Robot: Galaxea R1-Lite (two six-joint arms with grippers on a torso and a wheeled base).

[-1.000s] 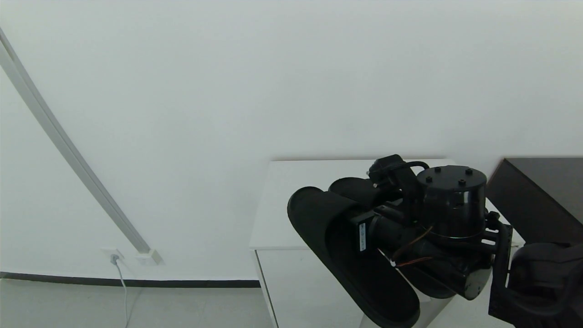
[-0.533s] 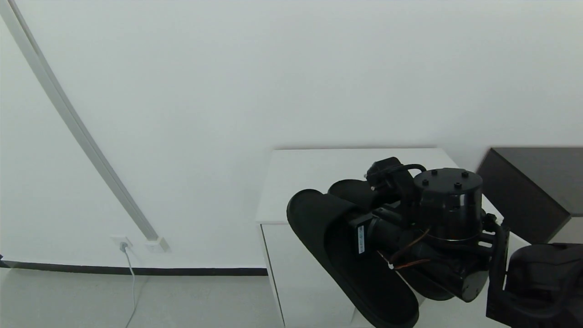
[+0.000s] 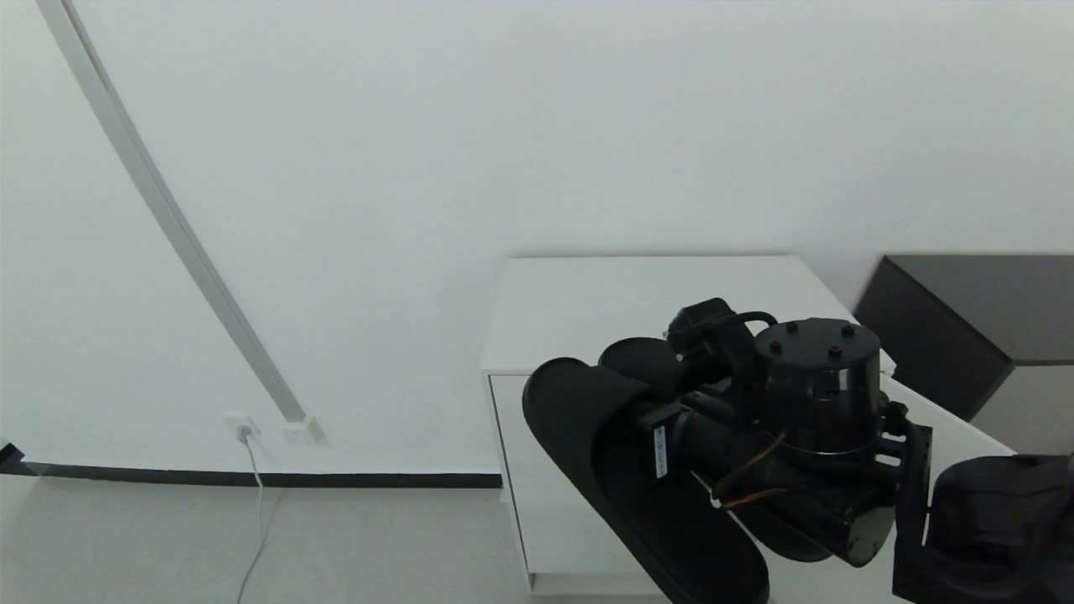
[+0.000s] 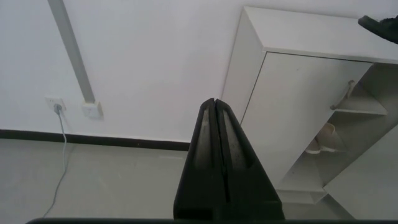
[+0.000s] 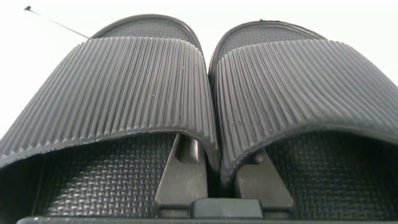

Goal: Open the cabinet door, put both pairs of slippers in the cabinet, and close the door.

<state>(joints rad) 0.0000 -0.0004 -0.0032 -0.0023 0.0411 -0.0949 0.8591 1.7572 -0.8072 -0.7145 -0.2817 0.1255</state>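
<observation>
Two slippers (image 3: 638,470) sit grasped in right end effector (image 5: 221,177); left end effector (image 4: 215,109) clenched, empty. Recommend level entry onto the cabinet shelf (image 4: 356,111).

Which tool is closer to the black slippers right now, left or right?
Right. The right tool is clamped on the black slippers; the left tool hangs shut, apart from them, facing the cabinet.
</observation>
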